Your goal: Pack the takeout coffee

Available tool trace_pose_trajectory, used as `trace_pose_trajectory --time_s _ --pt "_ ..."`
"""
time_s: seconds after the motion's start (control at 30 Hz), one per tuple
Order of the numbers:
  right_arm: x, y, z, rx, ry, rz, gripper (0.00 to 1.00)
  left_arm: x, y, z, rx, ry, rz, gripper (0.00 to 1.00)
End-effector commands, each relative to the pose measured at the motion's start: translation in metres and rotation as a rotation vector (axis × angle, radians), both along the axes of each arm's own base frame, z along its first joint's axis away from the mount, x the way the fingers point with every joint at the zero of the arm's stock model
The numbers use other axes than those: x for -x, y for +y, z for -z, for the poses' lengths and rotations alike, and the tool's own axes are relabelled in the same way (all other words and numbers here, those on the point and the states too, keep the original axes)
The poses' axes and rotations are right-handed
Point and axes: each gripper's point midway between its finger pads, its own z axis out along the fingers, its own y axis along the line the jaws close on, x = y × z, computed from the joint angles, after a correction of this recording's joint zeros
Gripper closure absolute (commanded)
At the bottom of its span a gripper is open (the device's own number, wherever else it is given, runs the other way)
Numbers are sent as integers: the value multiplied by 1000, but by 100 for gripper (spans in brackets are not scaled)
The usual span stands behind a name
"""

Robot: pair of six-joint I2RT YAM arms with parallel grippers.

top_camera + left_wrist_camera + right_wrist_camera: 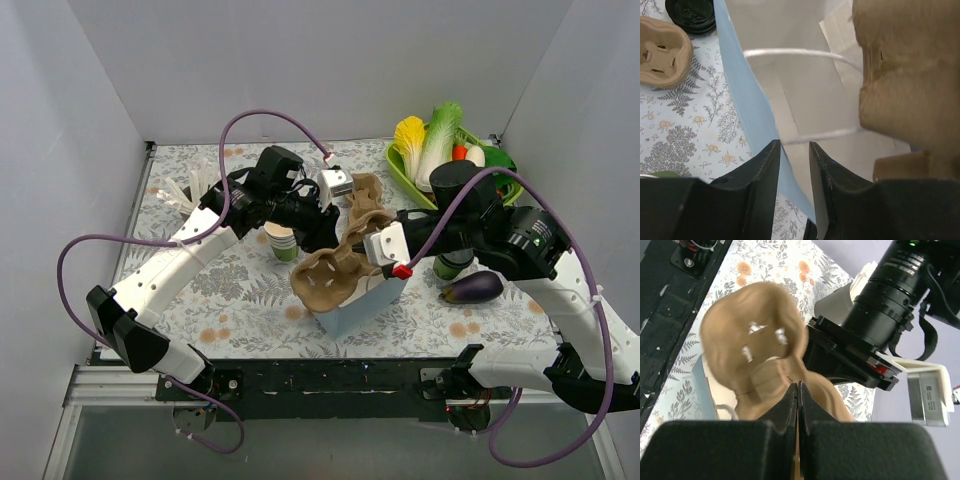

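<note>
I am watching the left pincer [792, 162] hanging slightly spread astride the blue bag [747, 100] wall. The right pincer [798, 386] is pressing together against the pulp carrier [755, 350]. The takeout coffee [452, 268] is sitting half hidden under the right arm, beside the eggplant [472, 289].

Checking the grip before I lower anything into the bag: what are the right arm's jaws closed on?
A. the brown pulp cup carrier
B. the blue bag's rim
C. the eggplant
A: in the right wrist view the right arm's jaws are pressed shut with the wall of the brown pulp cup carrier pinched at their tips.
</note>
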Motion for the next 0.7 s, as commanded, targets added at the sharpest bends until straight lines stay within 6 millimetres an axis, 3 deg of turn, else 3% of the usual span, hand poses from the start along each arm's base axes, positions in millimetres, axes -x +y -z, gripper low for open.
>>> trace_pose_trajectory --time_s 0.0,0.3,0.53,0.67 --pt "2 -2 -8 -7 -112 -24 99 6 3 -21 47 -64 24 69" --pt "-12 -4 9 47 -63 70 99 5 6 -16 35 -77 18 61" --pt "-15 -7 25 108 -41 78 99 4 4 -15 39 -76 25 62" --pt "-38 -8 30 124 -98 170 99 4 3 -12 37 -69 29 62"
